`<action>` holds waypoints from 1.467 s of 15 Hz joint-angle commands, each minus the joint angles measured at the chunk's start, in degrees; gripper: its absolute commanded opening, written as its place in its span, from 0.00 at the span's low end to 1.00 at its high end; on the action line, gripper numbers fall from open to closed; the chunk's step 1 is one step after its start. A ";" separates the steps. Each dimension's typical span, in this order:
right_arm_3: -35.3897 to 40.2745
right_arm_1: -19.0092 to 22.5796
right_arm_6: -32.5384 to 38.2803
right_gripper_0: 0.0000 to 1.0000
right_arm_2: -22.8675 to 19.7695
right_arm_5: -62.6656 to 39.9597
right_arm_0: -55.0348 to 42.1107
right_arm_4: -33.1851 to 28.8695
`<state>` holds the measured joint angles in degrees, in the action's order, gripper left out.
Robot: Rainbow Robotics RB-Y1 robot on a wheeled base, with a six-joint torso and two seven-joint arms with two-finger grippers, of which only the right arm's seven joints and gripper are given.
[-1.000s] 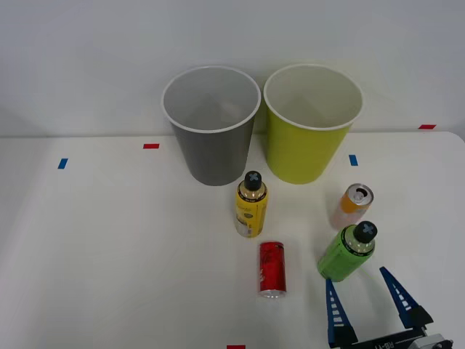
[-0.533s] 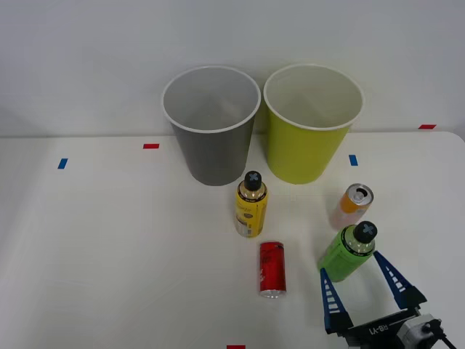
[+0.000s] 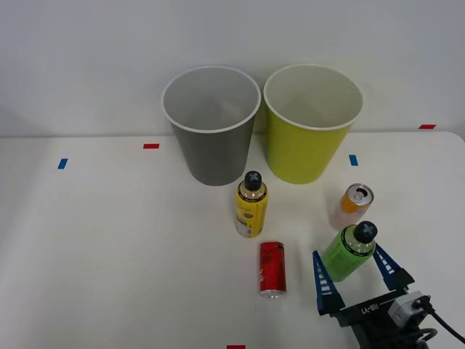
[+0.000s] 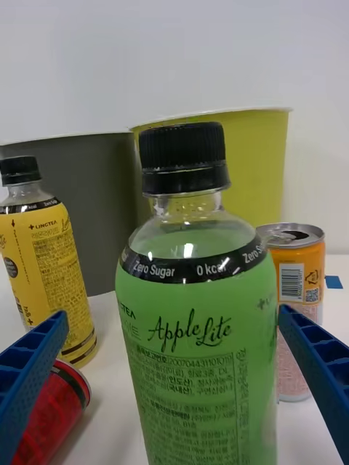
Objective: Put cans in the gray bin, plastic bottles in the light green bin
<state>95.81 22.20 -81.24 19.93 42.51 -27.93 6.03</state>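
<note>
**Green bottle framed by open blue claw**

Ribbed blue plastic marks the two fingers of the right claw (image 3: 352, 267), which reaches in low over the white surface (image 3: 109, 240) from the near right edge, its black wrist block behind it. The fingers are spread apart, one on each side of the green bottle (image 3: 348, 252), with a gap showing on both sides in the wrist view.

Going left to right: well left of the claw and farther away stands the gray bin (image 3: 211, 127), a smooth tapered round tub with a white rim and pale inside. Beyond and left of the claw stands the yellow bottle (image 3: 251, 205), stubby, with a black screw cap and printed label. Just left of the claw lies the slim red can (image 3: 272, 269) on its side, its silver end toward the robot. Far beyond the claw stands the light green bin (image 3: 311, 125), the same shape as the gray one and just beside it. Between the fingers stands the green bottle, translucent plastic with a ridged black cap (image 4: 182, 157). Just past it stands the orange and pale pink can (image 3: 352, 206), upright, silver top showing.
</note>
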 commanded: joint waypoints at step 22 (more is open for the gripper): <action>-0.01 1.80 -6.91 0.00 1.60 -2.61 3.14 5.84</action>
<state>95.81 24.05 -88.01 21.45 39.92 -24.78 11.74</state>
